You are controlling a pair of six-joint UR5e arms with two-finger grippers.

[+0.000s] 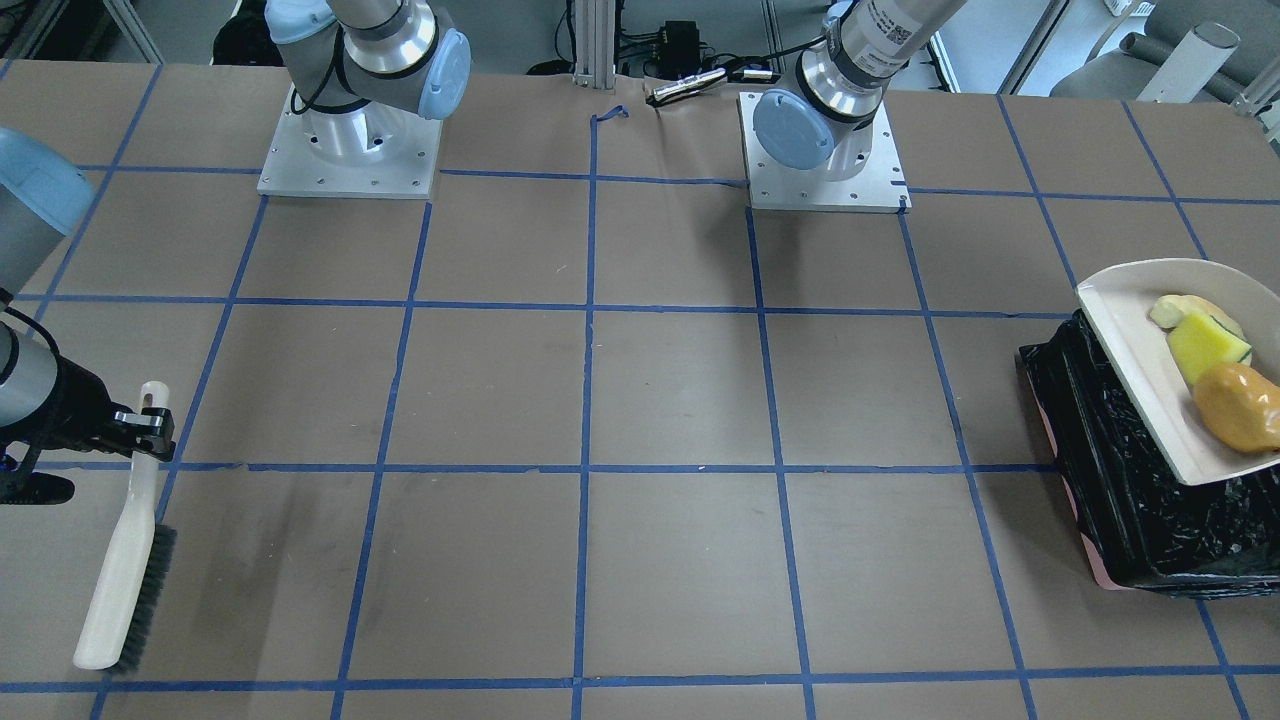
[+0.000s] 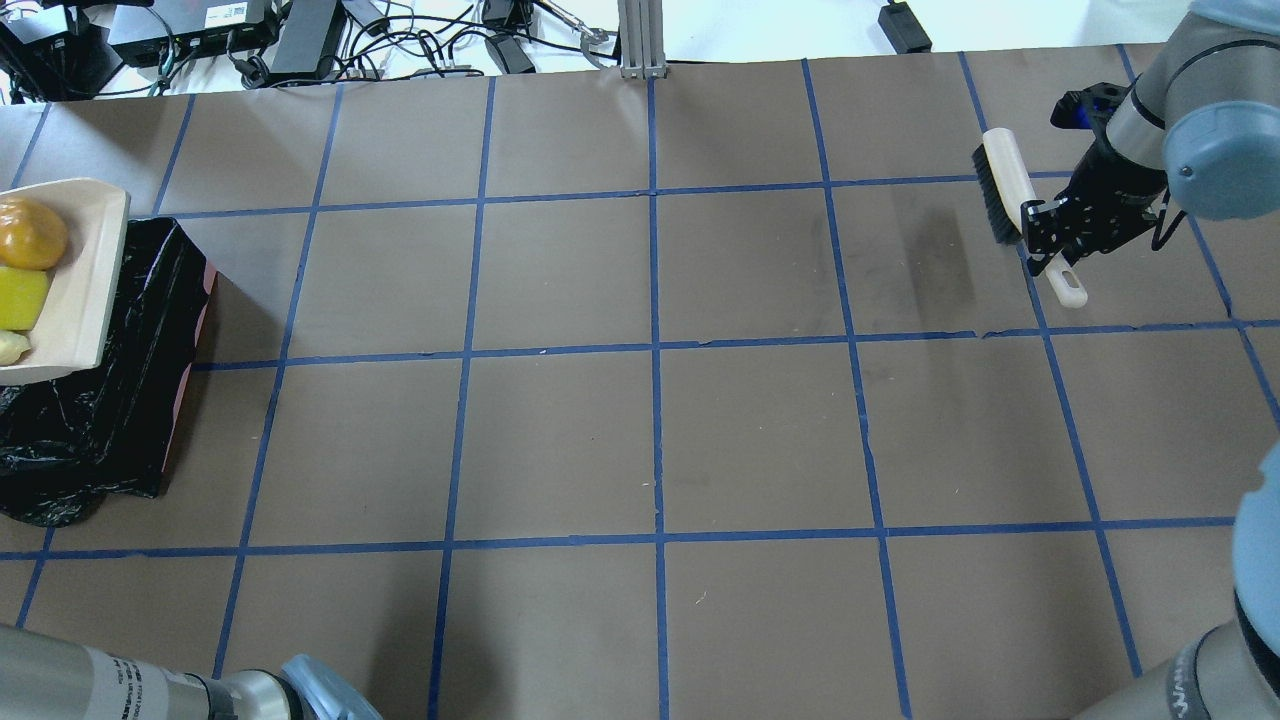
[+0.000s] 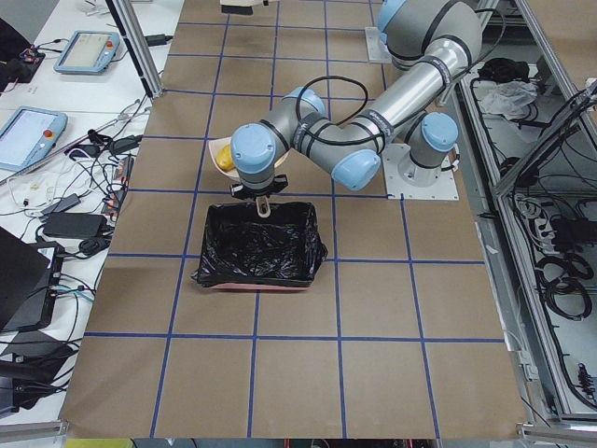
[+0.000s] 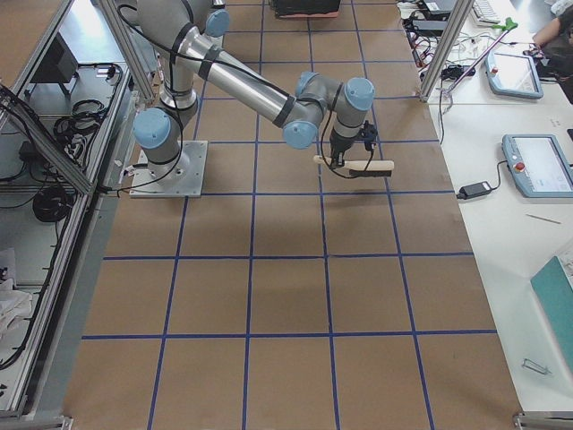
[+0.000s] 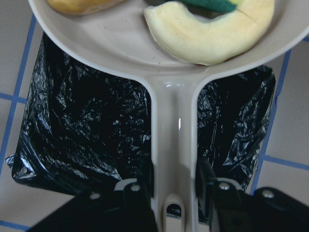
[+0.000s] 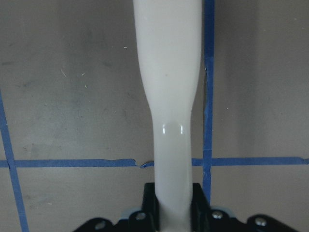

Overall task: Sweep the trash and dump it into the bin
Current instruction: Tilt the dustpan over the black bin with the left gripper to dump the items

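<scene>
- Sweeping looks finished to me: the lump [image 1: 1240, 405], sponge [image 1: 1205, 345] and ring slice [image 1: 1172, 310] all lie in the dustpan [image 1: 1130, 340], and I see no trash loose on the surface [image 1: 680, 400].
- My left pincer [image 5: 175, 176] is closed on the dustpan's handle, one finger on either side. It holds the pan up over the bin [image 1: 1120, 490], with the handle above the black liner and the tray out toward the bin's far rim.
- Nothing has gone in yet, as far as I can see. The liner in the left wrist view shows only crinkled plastic, and all three pieces rest in the tray. I cannot judge the pan's exact tilt.
- My right pincer [image 6: 173, 203] is clamped on the handle of the brush [image 1: 125, 570] at the opposite end of the surface, well apart from the bin. I cannot tell whether the bristles touch down.
- What is left, by my reckoning, is the dump itself: tipping the pan so the three pieces slide off into the liner rather than past the rim.
</scene>
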